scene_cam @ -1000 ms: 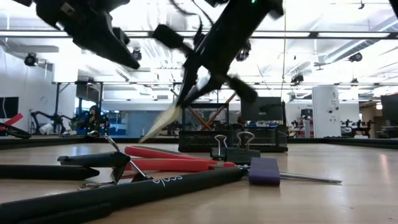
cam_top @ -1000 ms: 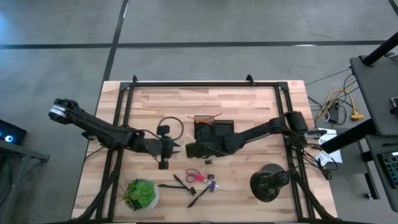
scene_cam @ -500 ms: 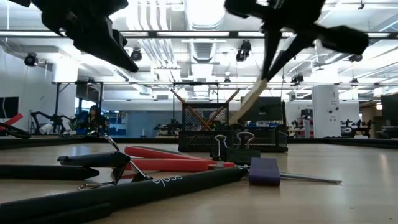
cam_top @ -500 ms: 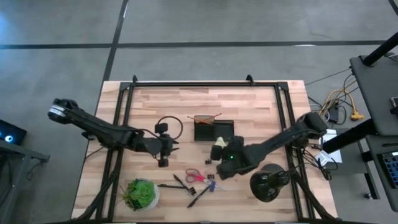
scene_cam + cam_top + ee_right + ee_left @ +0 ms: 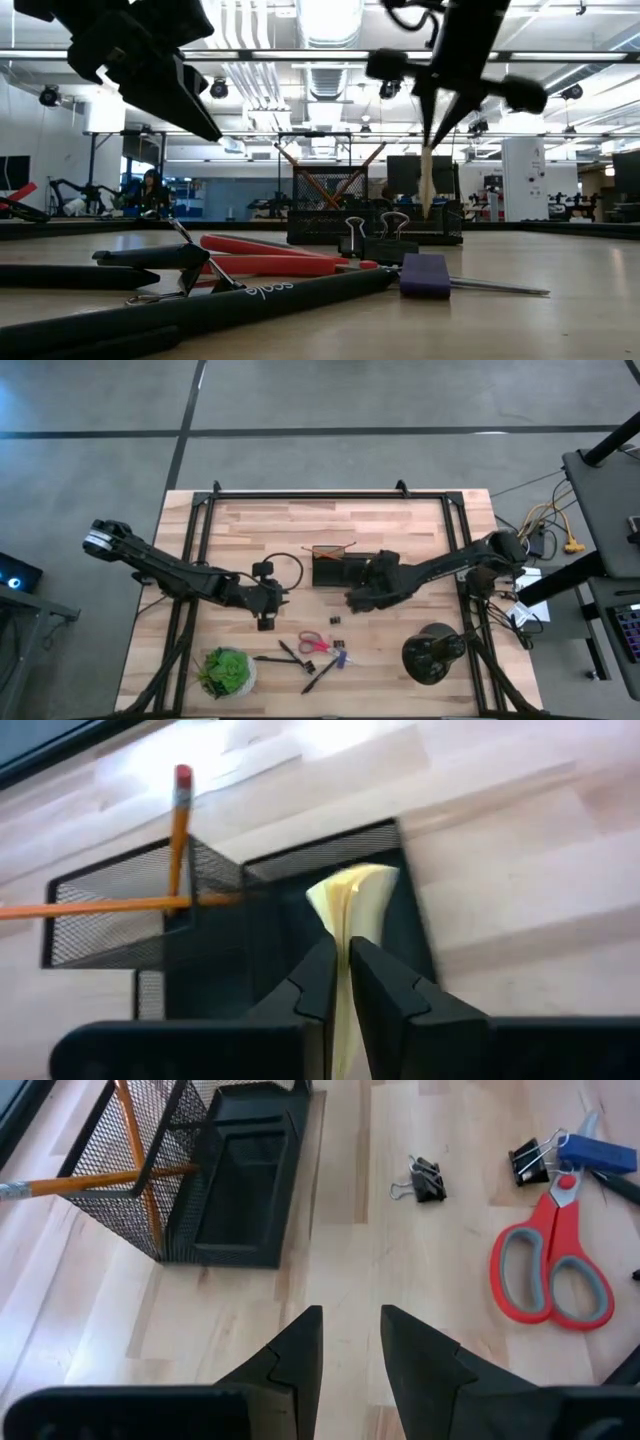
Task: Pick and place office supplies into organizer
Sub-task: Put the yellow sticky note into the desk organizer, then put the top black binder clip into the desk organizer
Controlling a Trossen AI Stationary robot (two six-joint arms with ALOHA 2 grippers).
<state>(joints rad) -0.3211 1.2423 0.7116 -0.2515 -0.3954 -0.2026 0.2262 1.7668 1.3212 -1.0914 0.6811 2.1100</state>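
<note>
**Q:** What is the right claw (image 5: 341, 982) doing at this moment?

**A:** It is pinching a yellow square sticky-note pad (image 5: 350, 900) edge-on between nearly closed fingers, and hanging over the small black wire-mesh organizer (image 5: 340, 566) at the centre of the high view. In the low view the pad (image 5: 428, 182) is hanging upright, right of centre, above the box (image 5: 375, 222). Whether the grip is starting to loosen cannot be told.

**Q:** And the left claw (image 5: 350, 1342)?

**A:** It is waiting left of centre in the high view (image 5: 268, 598), above the light wooden tabletop (image 5: 400, 525), fingers partly apart and holding nothing.

**Q:** How far along is the task?

**A:** Judged from the layout, it is about midway. Two thin orange pencils (image 5: 135, 1165) are already resting in the tall mesh compartment, and the pad is on the point of being placed.

**Q:** What is remaining?

**A:** In the lower centre of the high view, the red-handled scissors (image 5: 314, 644), the black pens (image 5: 292, 656), the tiny black binder clips (image 5: 427, 1180) and a small purple-blue piece (image 5: 596, 1153) are lying on the tabletop, all well apart from the organizer. The green potted plant (image 5: 226, 671) and the round black domed object (image 5: 433, 652) are not supplies.
</note>
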